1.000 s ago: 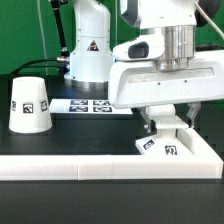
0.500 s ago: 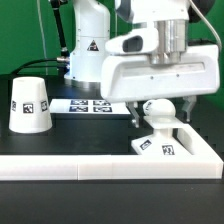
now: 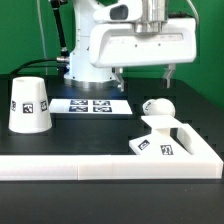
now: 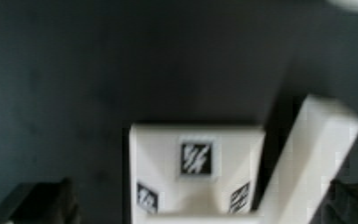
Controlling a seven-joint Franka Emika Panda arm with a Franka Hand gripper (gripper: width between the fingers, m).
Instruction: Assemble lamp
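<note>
The lamp's flat square base [image 3: 152, 143] lies on the black table at the exterior view's right, in the corner of the white wall. The round bulb [image 3: 157, 108] lies on its side on the table behind the base. The tapered shade [image 3: 30, 105] stands upright at the exterior view's left. My gripper [image 3: 144, 74] hangs open and empty above the base, clear of it. In the wrist view the base [image 4: 197, 160] with its tags lies between my dark fingers [image 4: 44, 204], and the bulb is a blur.
The long white L-shaped wall [image 3: 90, 170] runs along the front and up the exterior view's right; it also shows in the wrist view [image 4: 311, 150]. The marker board [image 3: 95, 104] lies behind, in front of the arm's white pedestal [image 3: 88, 55].
The gripper, down around the base's top a second ago, has opened, let go of it and risen. The bulb stays lying on the table behind the base.
</note>
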